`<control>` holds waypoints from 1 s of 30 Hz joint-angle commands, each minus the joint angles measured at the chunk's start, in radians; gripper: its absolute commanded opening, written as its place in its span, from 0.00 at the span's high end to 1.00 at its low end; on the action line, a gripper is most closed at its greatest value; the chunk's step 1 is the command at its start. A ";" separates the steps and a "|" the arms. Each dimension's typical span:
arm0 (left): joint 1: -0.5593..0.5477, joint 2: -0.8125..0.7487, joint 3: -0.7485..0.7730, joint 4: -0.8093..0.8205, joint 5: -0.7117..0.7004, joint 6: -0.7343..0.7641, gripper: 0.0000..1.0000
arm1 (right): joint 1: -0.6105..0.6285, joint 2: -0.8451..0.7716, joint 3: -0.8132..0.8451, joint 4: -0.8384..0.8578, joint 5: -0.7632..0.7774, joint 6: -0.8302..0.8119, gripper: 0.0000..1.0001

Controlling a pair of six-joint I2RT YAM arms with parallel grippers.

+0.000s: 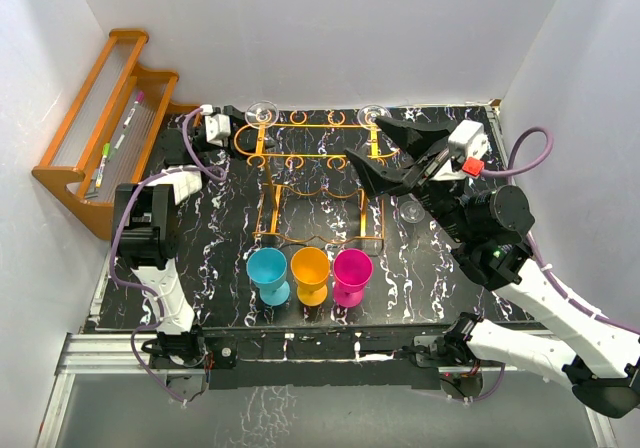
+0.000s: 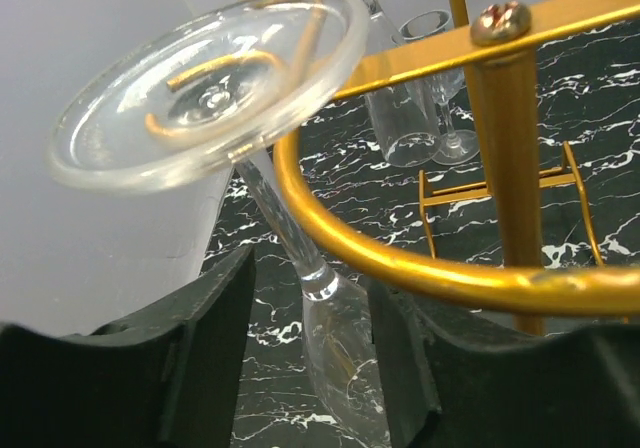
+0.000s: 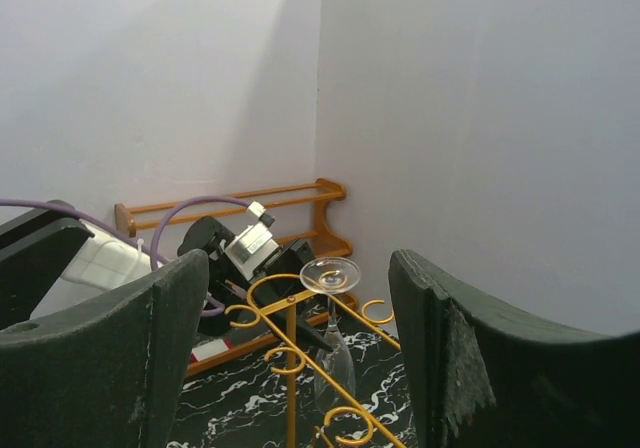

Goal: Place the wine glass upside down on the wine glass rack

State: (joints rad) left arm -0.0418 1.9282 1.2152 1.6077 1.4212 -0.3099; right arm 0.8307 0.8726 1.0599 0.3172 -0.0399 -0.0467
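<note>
The orange wire wine glass rack (image 1: 318,126) stands at the back middle of the table. A clear wine glass (image 1: 262,111) hangs upside down in its far-left ring slot, foot on top. In the left wrist view the foot (image 2: 210,83) rests on the ring, and the bowl (image 2: 340,358) hangs between my left gripper's (image 2: 312,368) open fingers, close to the right finger. My left gripper (image 1: 258,136) is just beside that corner. My right gripper (image 1: 365,140) is open and empty above the rack's right part. It sees the hung glass (image 3: 330,275) from afar.
A second glass foot (image 1: 374,114) sits on the rack's right end. Another glass (image 1: 411,208) stands on the table near the right arm. Blue (image 1: 268,271), orange (image 1: 311,271) and pink (image 1: 352,272) goblets stand in front. A brown wooden shelf (image 1: 100,138) is at the left wall.
</note>
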 commanded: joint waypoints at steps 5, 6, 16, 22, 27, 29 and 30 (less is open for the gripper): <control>0.005 -0.040 -0.017 0.187 -0.002 0.041 0.45 | 0.004 -0.009 0.025 0.075 0.116 0.002 0.25; 0.008 -0.041 -0.017 0.187 -0.003 0.041 0.35 | 0.004 -0.009 0.022 0.080 0.127 0.011 0.25; 0.082 -0.057 -0.030 0.138 0.007 0.036 0.03 | 0.004 0.026 0.060 0.038 0.186 0.063 0.26; 0.179 -0.107 -0.074 0.160 0.021 -0.063 0.03 | 0.004 0.043 0.098 -0.011 0.117 0.057 0.24; 0.243 -0.283 -0.188 0.054 0.049 -0.083 0.03 | 0.004 0.034 0.115 -0.050 0.041 0.054 0.23; 0.268 -0.361 -0.222 -0.021 0.058 -0.090 0.03 | 0.004 0.016 0.100 -0.051 0.046 0.036 0.23; 0.281 -0.403 -0.236 -0.061 0.062 -0.092 0.03 | 0.004 0.006 0.090 -0.050 0.053 0.029 0.23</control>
State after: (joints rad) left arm 0.2058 1.7298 1.0130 1.5909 1.4471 -0.3725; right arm 0.8307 0.9192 1.1282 0.2623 0.0406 0.0036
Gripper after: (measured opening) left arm 0.970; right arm 0.768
